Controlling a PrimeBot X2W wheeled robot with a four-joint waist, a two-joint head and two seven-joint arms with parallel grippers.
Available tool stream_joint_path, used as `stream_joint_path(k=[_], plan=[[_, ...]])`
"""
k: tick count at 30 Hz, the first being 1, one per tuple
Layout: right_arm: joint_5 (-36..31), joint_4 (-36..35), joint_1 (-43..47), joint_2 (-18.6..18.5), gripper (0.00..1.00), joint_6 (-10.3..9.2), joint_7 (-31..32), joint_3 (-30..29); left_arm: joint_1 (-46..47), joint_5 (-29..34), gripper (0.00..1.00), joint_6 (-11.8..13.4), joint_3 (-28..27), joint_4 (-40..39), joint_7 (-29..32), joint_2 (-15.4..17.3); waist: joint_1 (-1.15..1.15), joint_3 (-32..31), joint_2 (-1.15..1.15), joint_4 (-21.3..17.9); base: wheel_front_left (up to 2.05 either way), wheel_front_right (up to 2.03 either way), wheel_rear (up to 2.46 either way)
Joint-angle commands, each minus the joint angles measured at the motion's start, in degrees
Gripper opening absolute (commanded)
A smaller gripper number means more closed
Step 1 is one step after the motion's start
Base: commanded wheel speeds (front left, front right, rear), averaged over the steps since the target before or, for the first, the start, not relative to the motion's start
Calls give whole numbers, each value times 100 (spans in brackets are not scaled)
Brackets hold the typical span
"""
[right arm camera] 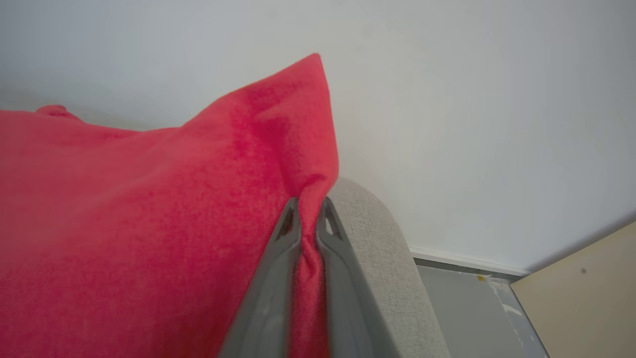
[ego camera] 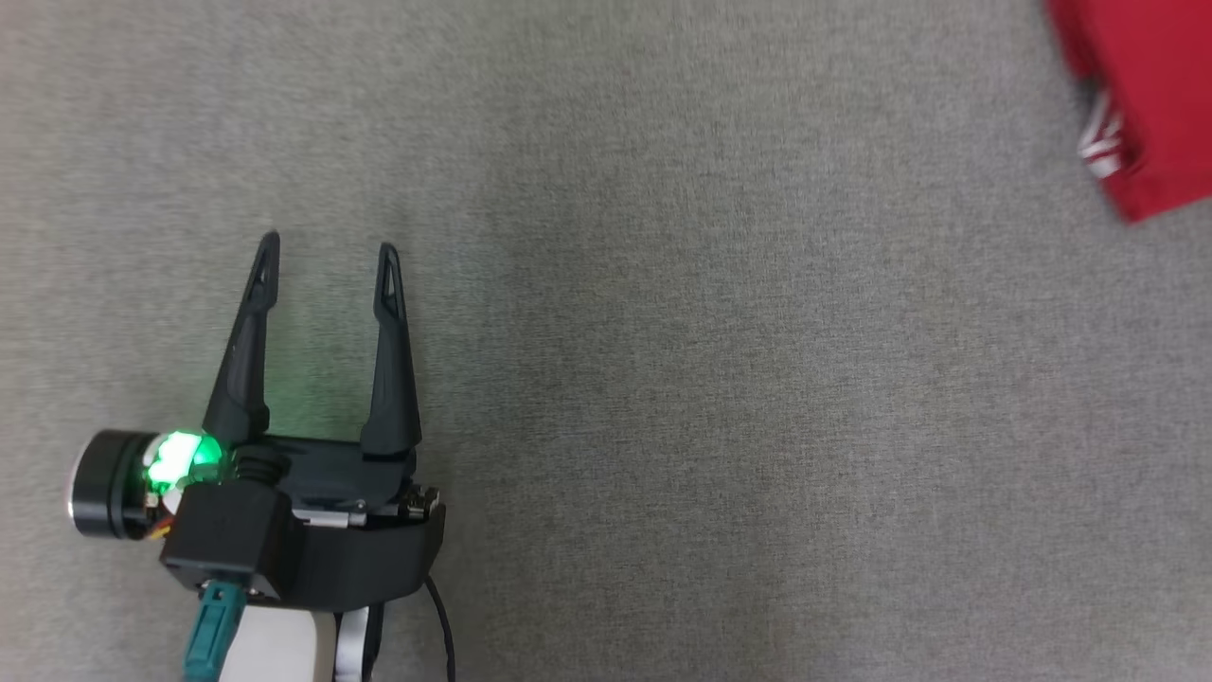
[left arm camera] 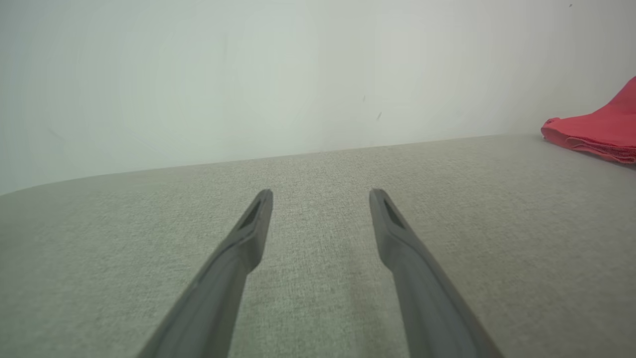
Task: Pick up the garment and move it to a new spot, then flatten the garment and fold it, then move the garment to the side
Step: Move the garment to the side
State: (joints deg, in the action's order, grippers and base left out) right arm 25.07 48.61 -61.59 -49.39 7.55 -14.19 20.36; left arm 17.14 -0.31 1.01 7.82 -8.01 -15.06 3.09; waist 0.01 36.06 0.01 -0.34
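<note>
One red fabric garment (ego camera: 1150, 95), partly cut off, sits clamped in the right pincer (right arm camera: 309, 203); the left pincer (ego camera: 329, 244) gapes empty.

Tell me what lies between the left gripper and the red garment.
Bare grey fabric surface runs from the left gripper to the red garment, per the head view.

Soft even light, faint shadows, garment (ego camera: 1150, 104) blurred at the edge.

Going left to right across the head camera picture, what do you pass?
left gripper, fingers apart → bare grey fabric surface → red garment at the upper right edge
</note>
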Motion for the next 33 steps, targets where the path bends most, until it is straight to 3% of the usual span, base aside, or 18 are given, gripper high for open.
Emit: stream_joint_path(k=[1,11,19,20,21,33], plan=[[-29,6,-142,-129,0,-15,-2,-7,126,37,100,-10,13,-79,-17,27,-1,325,-1,-149,0,0,0],[-203,175,-611,-878,0,-15,137,-13,178,128,100,80,159,-494,-16,68,-1,555,-1,-162,0,0,0],[-133,286,-794,-1027,0,-15,286,-16,197,114,100,154,241,-633,-16,121,-1,633,-1,-170,0,0,0],[-158,295,-802,-1046,59,-15,272,-10,193,109,100,165,250,-634,-16,124,-1,635,-1,-167,0,0,0],[-175,316,-811,-1054,100,-15,264,-12,199,103,100,180,263,-634,-16,128,-1,635,-1,-163,0,0,0],[-405,207,-880,-855,100,-15,-11,2,-27,-35,100,316,275,-465,-16,118,-1,114,-1,-126,0,0,0]])
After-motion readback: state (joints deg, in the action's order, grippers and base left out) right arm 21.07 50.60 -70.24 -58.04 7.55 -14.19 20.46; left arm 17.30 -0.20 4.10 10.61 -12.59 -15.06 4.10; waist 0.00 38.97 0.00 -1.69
